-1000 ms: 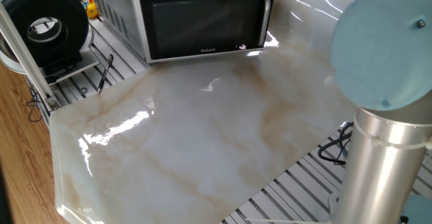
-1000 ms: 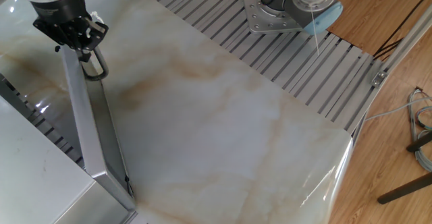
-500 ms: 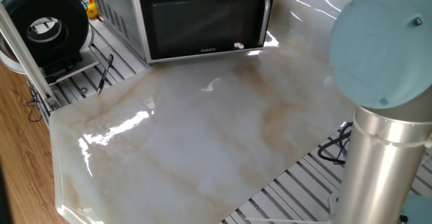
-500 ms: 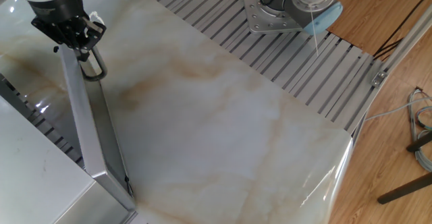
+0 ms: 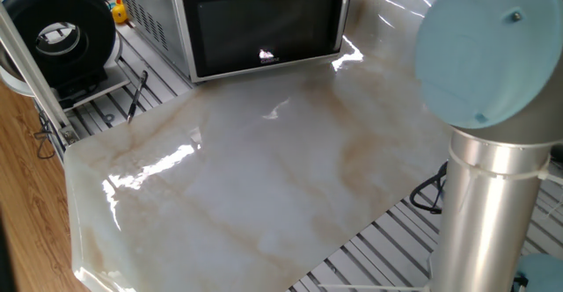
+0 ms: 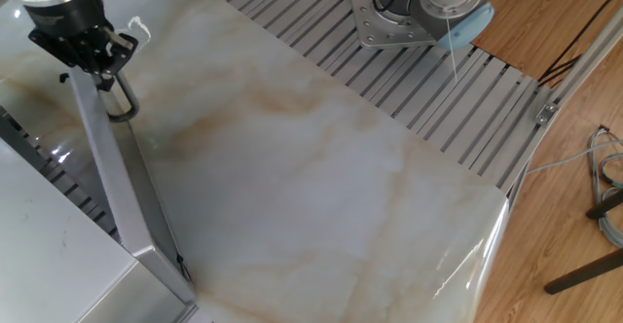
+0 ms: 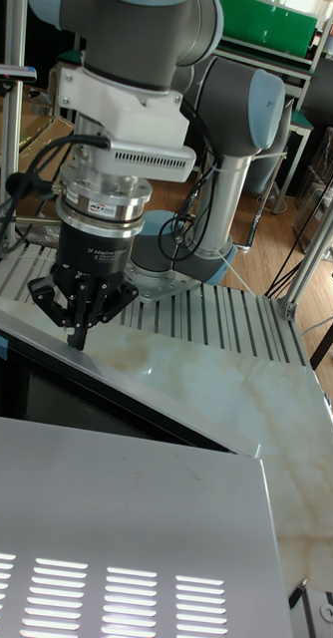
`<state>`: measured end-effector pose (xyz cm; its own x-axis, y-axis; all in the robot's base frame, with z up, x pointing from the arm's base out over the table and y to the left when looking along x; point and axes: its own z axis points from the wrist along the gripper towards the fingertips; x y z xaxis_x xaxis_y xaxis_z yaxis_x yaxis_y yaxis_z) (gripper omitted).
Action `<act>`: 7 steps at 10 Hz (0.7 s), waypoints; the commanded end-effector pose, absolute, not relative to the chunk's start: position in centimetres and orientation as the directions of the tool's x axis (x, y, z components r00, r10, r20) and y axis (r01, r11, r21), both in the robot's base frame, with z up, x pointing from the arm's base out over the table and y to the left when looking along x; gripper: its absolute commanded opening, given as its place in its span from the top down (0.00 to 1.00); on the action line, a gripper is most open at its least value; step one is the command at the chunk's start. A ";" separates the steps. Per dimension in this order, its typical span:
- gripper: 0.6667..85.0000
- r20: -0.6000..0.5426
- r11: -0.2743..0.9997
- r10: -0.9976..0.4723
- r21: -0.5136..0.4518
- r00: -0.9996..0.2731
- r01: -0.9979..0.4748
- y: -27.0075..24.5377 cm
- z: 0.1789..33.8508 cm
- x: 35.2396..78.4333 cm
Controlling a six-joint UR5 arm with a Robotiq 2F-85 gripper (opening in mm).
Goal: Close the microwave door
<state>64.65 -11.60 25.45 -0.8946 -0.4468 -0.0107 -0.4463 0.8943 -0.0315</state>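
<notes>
The silver microwave (image 5: 149, 10) stands at the back of the marble sheet. The microwave door (image 5: 264, 28), dark glass in a silver frame, is nearly flush with the body in one fixed view. From the other side the microwave door (image 6: 117, 187) still stands slightly ajar, its bar handle (image 6: 122, 104) on the near face. My gripper (image 6: 83, 58) is at the door's free end, fingers pinched together. In the tall view my gripper (image 7: 79, 334) points down, its tip touching the top edge of the door (image 7: 117, 384). A dark gap shows behind that edge.
A round black-and-white spool device (image 5: 57, 32) sits left of the microwave, a small yellow object (image 5: 120, 10) between them. The arm's thick column (image 5: 488, 195) fills the right foreground. The arm's base (image 6: 419, 12) is bolted on slatted aluminium. Cables (image 6: 608, 197) hang off the right side.
The gripper has moved toward the microwave body, and the door's free end has swung with it, narrowing the gap. The arm column has shifted left in one fixed view.
</notes>
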 end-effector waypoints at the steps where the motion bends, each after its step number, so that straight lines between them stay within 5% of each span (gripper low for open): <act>1: 0.99 -0.015 0.885 -0.466 -0.022 -0.885 -0.465 -11.6 25.6 65.5; 2: 0.99 -0.017 0.891 -0.454 -0.031 -0.891 -0.453 -11.8 25.6 65.7; 4: 0.72 -0.017 0.886 -0.464 -0.018 -0.886 -0.464 -11.5 25.6 65.5; 7: 0.65 -0.025 0.882 -0.472 -0.003 -0.881 -0.472 -11.0 25.6 65.5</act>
